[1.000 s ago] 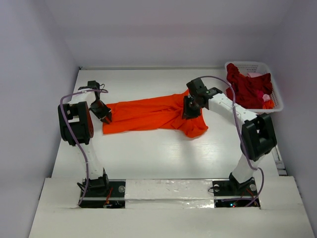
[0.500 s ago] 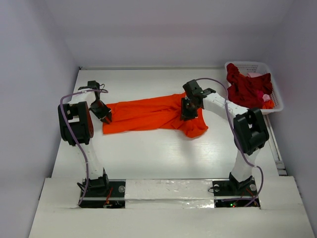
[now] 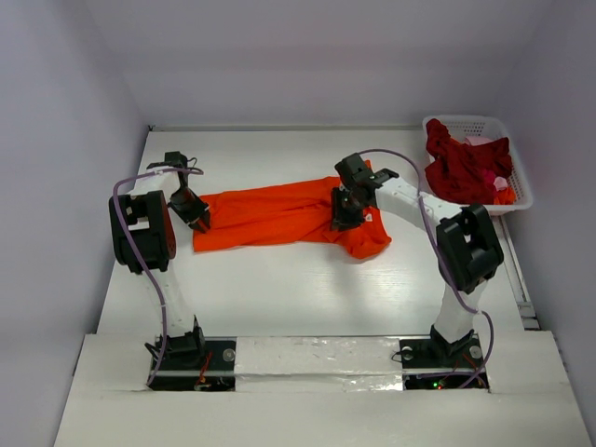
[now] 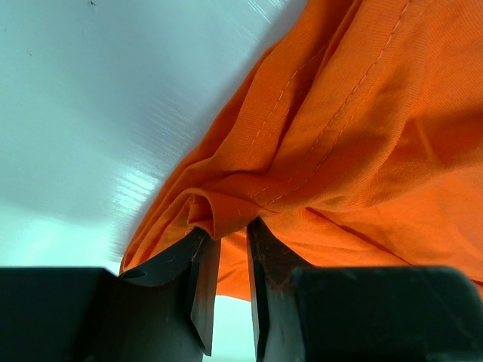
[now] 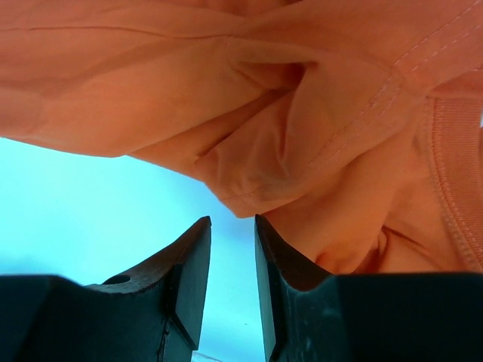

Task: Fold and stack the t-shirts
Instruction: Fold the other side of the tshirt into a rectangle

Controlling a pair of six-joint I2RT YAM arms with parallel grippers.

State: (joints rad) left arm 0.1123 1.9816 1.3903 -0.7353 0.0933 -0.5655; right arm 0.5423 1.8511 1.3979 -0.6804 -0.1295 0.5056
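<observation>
Leftward goes the right arm over the past second, carrying the right pincer further onto the 3 o'clock end of the orange t-shirt, while the left arm has kept its place. That shirt lies stretched across the middle of the tabletop, its length running from 9 o'clock to 3 o'clock, with a loose lobe of cloth sagging toward 5 o'clock. The left pincer is clenched on a bunched fold at the shirt's 9 o'clock edge, seen pinched between its tips in the left wrist view. The right pincer stands released, its jaws a narrow gap apart with nothing between them, and a hanging fold near the ribbed collar sits just ahead of the tips. The step in hand looks like spreading the shirt flat before the first fold. The next move probably calls for the right pincer to close on that fold and draw it out against the left's hold. The tabletop is smooth, white and slightly glossy, boxed in by plain pale walls. At 2 o'clock a white basket holds the dark red t-shirts, not yet dealt with.
</observation>
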